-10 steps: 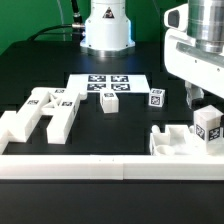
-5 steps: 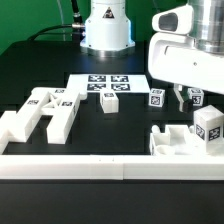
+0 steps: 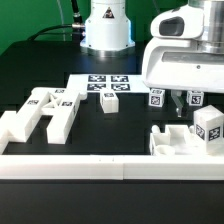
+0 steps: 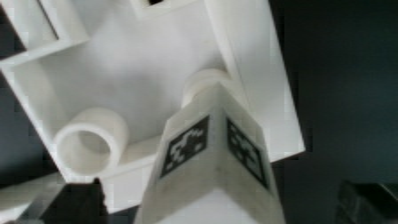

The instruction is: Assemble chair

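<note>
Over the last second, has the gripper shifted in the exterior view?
No. The gripper has only turned in place beside the small tagged peg, which stayed put.

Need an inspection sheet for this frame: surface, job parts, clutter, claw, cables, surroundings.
Surface: black tabletop; marker board flat on it.
Job's things: H-shaped frame at the exterior view's left; seat part at its right, with a tagged block standing on it; centre peg; two back pegs, one on each side of the claw.
Clutter: nothing seen.
Grippers: claw open, holding nothing; in the wrist view the tagged block sits between the spread fingers, with gaps.
Cables: dark cable at the back, clear of the parts.
Surroundings: white border wall in front; robot base behind.
</note>
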You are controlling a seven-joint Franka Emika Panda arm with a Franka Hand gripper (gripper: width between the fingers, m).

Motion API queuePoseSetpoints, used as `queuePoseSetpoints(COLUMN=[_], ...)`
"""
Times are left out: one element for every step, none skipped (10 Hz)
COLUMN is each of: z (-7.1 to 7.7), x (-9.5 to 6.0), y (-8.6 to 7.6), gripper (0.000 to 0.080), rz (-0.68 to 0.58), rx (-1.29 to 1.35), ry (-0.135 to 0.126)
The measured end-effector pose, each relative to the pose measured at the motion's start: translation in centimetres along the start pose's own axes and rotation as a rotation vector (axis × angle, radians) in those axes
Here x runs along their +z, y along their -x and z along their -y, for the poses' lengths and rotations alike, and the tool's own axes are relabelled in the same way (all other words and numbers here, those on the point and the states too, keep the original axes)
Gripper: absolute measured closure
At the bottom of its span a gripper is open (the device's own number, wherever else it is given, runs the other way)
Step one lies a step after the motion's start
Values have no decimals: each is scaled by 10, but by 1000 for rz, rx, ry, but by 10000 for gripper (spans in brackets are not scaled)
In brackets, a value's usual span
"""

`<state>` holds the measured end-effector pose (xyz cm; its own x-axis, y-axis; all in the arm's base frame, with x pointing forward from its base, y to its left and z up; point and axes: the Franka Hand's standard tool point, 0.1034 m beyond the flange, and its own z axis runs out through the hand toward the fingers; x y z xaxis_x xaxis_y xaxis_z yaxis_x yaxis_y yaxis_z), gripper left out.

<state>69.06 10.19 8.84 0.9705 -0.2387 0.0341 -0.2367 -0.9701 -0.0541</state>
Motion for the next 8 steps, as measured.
queuePoseSetpoints(z=[0, 1, 1, -1, -1, -2, -2, -2], x=[1, 2, 2, 2, 2, 2, 2, 2], y=[0, 1, 1, 0, 0, 0, 0, 0], gripper=[151, 151, 151, 151, 151, 151, 152, 152], rz=[0, 2, 2, 2, 2, 2, 2, 2], rx=[-45, -100, -135, -231, -275, -332, -331, -330], ry=[1, 0, 1, 1, 1, 1, 1, 1])
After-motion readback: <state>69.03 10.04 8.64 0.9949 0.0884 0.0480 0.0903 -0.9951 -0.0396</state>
